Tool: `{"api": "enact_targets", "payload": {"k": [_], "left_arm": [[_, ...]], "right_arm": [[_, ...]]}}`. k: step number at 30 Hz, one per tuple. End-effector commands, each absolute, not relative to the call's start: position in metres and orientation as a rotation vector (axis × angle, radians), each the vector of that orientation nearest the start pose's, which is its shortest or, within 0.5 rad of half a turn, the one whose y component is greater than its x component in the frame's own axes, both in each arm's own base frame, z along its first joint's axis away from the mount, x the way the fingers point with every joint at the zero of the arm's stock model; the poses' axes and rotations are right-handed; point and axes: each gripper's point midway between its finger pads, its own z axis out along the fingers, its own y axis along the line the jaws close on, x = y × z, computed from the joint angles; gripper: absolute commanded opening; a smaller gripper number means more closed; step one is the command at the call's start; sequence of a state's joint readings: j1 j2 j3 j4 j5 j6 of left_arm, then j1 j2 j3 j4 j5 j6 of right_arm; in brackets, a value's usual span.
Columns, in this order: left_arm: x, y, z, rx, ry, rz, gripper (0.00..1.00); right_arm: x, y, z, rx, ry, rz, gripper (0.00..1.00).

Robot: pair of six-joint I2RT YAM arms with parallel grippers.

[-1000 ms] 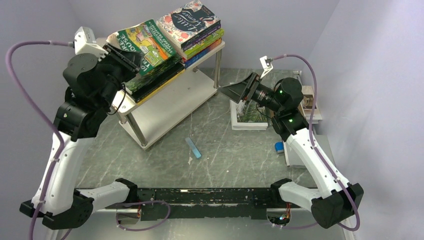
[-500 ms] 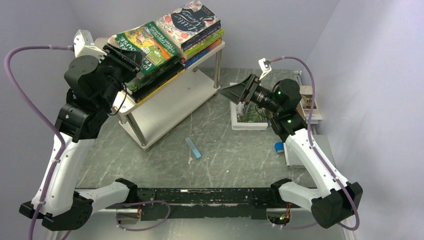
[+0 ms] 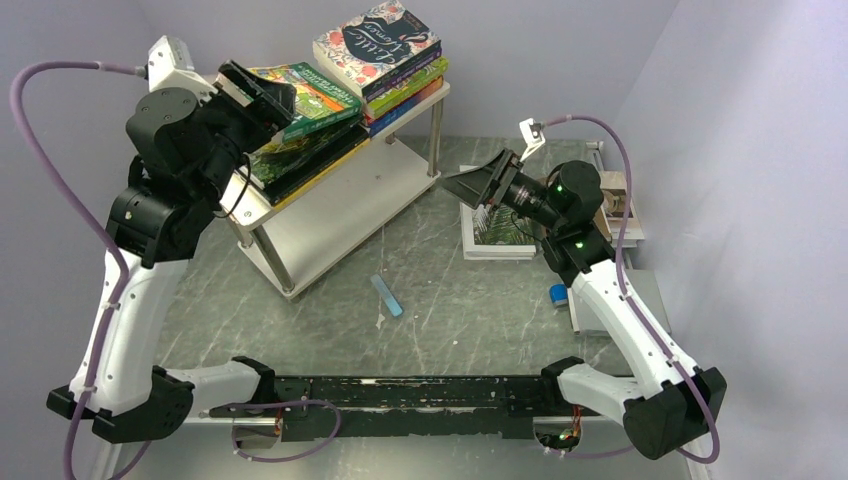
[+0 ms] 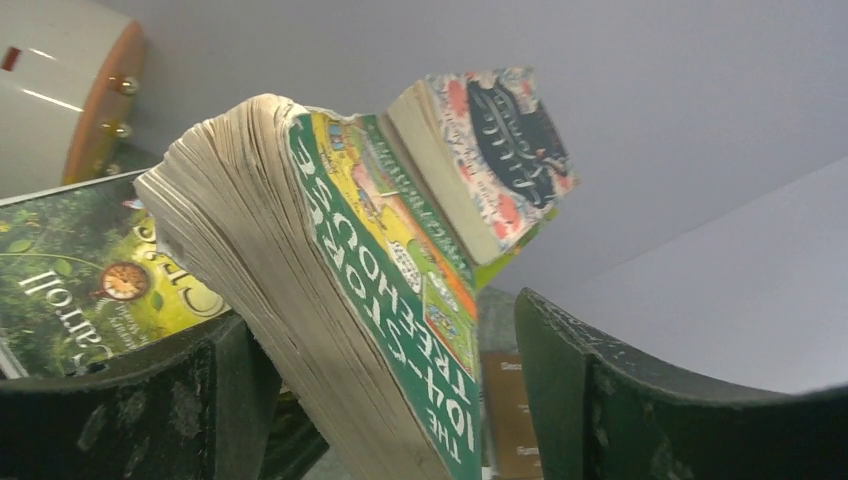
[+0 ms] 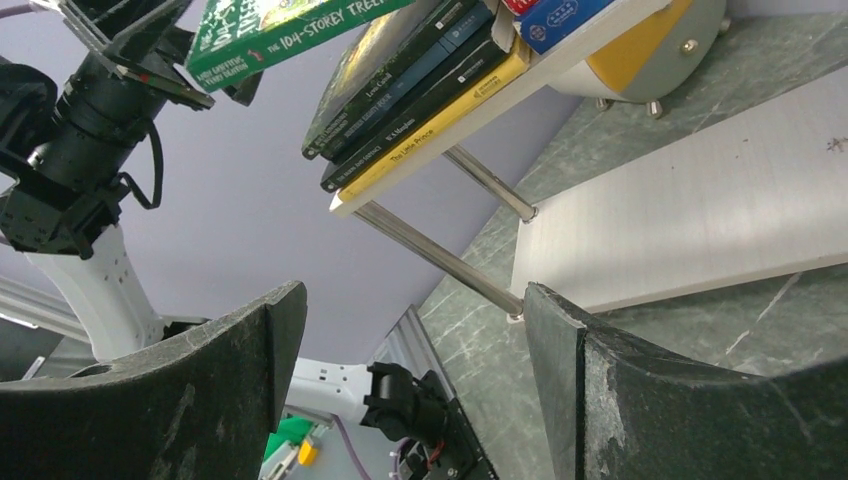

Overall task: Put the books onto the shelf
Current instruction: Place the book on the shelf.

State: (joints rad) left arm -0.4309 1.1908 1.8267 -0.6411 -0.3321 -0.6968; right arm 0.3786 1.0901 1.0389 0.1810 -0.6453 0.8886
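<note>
The white two-tier shelf (image 3: pixel 246 207) stands at the back left. Two stacks of books lie on its top board: one topped by floral Little Women (image 3: pixel 378 45), one of dark and yellow books (image 3: pixel 300 160). The green Treehouse book (image 3: pixel 312 100) lies tilted on the second stack. My left gripper (image 3: pixel 258 90) is open around its near end. In the left wrist view the Treehouse book (image 4: pixel 400 330) leans by the left finger, with a gap to the right finger (image 4: pixel 560 380). My right gripper (image 3: pixel 482 182) hangs open and empty above a white fern-cover book (image 3: pixel 497 237).
A small flat blue bar (image 3: pixel 386 296) lies on the table in front of the shelf. A small blue block (image 3: pixel 558 294) sits by the right arm, with more books (image 3: pixel 618 200) behind it. A white cylinder with a peach end (image 4: pixel 60 90) is behind the shelf.
My left jaws have spread apart and let go of the Treehouse book, which has dropped flatter onto the stack. The left wrist rose slightly. The right arm has barely moved.
</note>
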Motion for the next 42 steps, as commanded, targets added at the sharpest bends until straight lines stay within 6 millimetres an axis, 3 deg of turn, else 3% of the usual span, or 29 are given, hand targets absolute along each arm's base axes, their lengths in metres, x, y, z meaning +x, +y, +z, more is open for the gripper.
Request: {"api": "enact_targets", "payload": {"k": [1,12,15,18,23,27,30,32,35,39,42], "left_arm": [[0.317,-0.097,0.512,-0.427,1.580,-0.480,0.84],[0.294,-0.026,0.535,-0.541,1.476,-0.131,0.96],[0.287,-0.022,0.539,-0.530,1.461,-0.129,0.97],[0.280,-0.035,0.541,-0.454,1.470,-0.208,0.96],[0.261,-0.075,0.530,-0.198,1.525,-0.388,0.95],[0.223,-0.132,0.519,0.199,1.519,-0.628,0.94],[0.193,-0.163,0.496,0.452,1.528,-0.769,0.92],[0.175,-0.171,0.481,0.563,1.512,-0.819,0.91],[0.164,-0.175,0.449,0.659,1.524,-0.827,0.92],[0.139,-0.182,0.428,0.807,1.473,-0.881,0.93],[0.143,-0.183,0.412,0.794,1.471,-0.881,0.94]], "right_arm": [[0.267,0.243,0.397,-0.172,1.623,1.427,0.82],[0.271,0.241,0.388,-0.150,1.659,1.398,0.82],[0.272,0.241,0.385,-0.142,1.668,1.397,0.82],[0.275,0.239,0.381,-0.125,1.681,1.374,0.82],[0.281,0.233,0.371,-0.093,1.725,1.296,0.82],[0.291,0.218,0.351,-0.041,1.801,1.145,0.82],[0.301,0.196,0.326,0.020,1.884,0.956,0.82],[0.313,0.173,0.303,0.088,1.939,0.772,0.82],[0.322,0.145,0.272,0.157,1.990,0.570,0.83],[0.331,0.118,0.231,0.243,2.038,0.383,0.86],[0.340,0.104,0.195,0.293,2.097,0.285,0.88]]}}
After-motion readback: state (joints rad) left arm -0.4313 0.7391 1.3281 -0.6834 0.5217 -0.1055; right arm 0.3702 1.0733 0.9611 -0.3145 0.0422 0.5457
